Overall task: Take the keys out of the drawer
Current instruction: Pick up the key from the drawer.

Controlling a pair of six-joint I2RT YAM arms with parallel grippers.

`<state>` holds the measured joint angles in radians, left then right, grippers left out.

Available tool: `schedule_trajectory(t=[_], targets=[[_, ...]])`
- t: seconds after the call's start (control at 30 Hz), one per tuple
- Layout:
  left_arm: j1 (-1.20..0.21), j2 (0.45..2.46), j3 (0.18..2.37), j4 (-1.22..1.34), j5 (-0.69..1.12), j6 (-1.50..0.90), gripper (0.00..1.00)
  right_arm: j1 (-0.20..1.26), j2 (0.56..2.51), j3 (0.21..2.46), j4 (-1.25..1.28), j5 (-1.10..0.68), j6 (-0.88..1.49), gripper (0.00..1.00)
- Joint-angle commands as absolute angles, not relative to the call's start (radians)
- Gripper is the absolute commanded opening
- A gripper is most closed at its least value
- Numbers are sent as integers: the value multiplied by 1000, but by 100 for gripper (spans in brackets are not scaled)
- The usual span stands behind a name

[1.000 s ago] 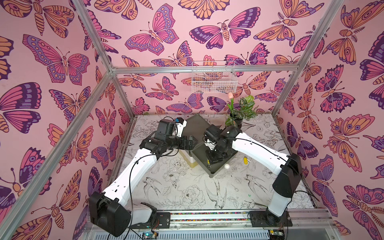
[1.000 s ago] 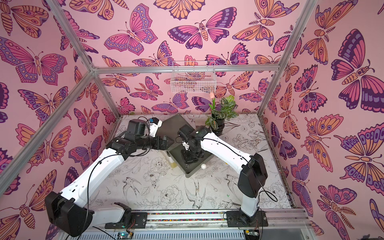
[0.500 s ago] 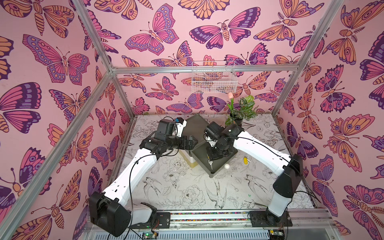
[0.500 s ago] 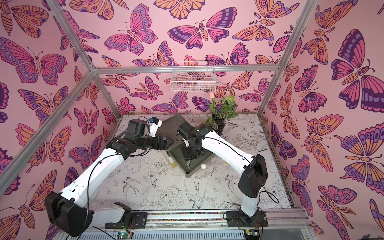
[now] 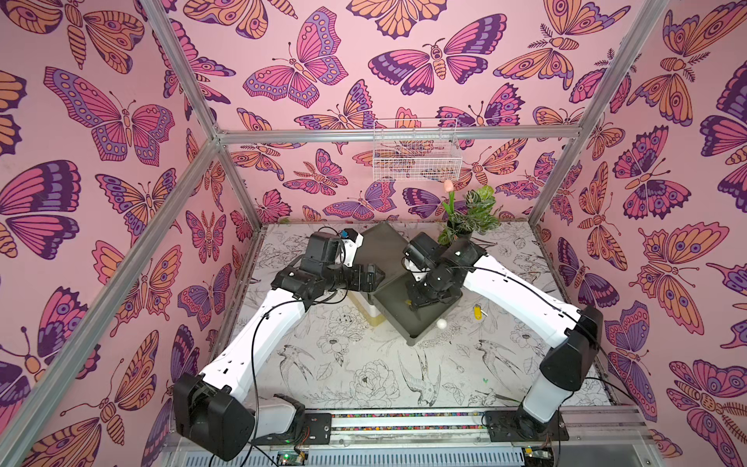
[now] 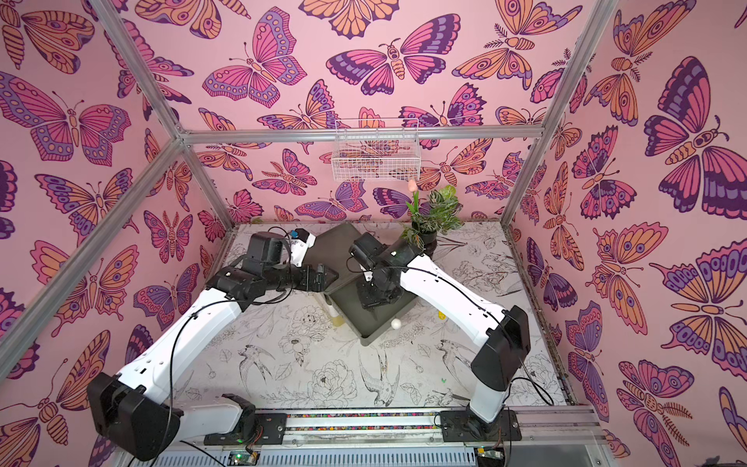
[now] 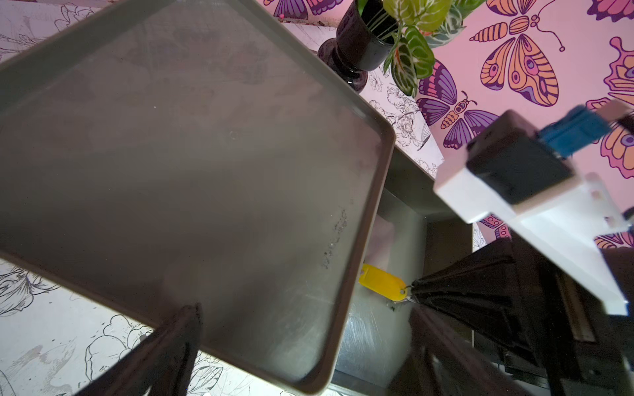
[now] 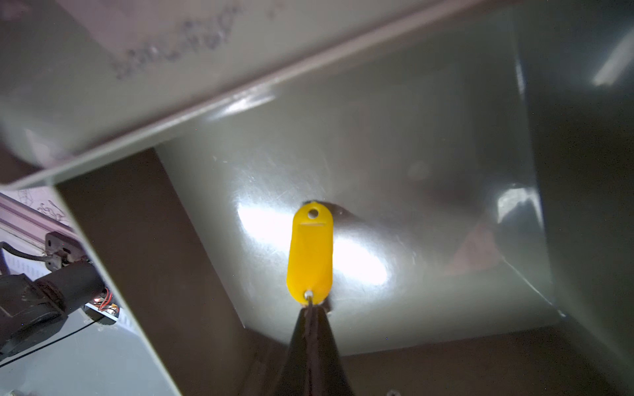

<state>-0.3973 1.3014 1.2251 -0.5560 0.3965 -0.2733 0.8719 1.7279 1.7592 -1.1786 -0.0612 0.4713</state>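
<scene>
The bench (image 5: 364, 376), printed with line drawings of birds and flowers, carries a dark grey cabinet (image 5: 384, 246) standing near the middle of its far edge, turned at an angle. The cabinet's drawer (image 5: 420, 327) is pulled out toward the bench's front right corner, with a white knob (image 5: 442, 323) on its front.

The left claw (image 5: 376, 278) hovers at the cabinet's left side, level with its top. Its jaws are spread wide and hold nothing. The right claw (image 8: 310, 308) reaches down into the drawer with its jaws pinched tight on the ring of a yellow-tagged key (image 8: 310, 253).

That tag lies inside the drawer over its shiny floor; whether it touches the floor I cannot tell. A second yellow-tagged key (image 5: 478, 312) lies on the bench just beside the drawer, toward the right edge.
</scene>
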Motion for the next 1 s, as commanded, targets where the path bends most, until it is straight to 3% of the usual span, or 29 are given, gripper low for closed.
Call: schedule_trajectory(t=[0.0, 0.53, 0.97], targets=[[-388, 1265, 1228, -593, 412, -276, 100, 868, 1691, 1790, -1163, -26, 473, 0], [-394, 1191, 1224, -501, 548, -308, 100, 869, 1578, 1755, -1051, 48, 491, 0], [-447, 1123, 1199, -394, 690, -293, 100, 781, 1582, 1914, -1070, 28, 444, 0]])
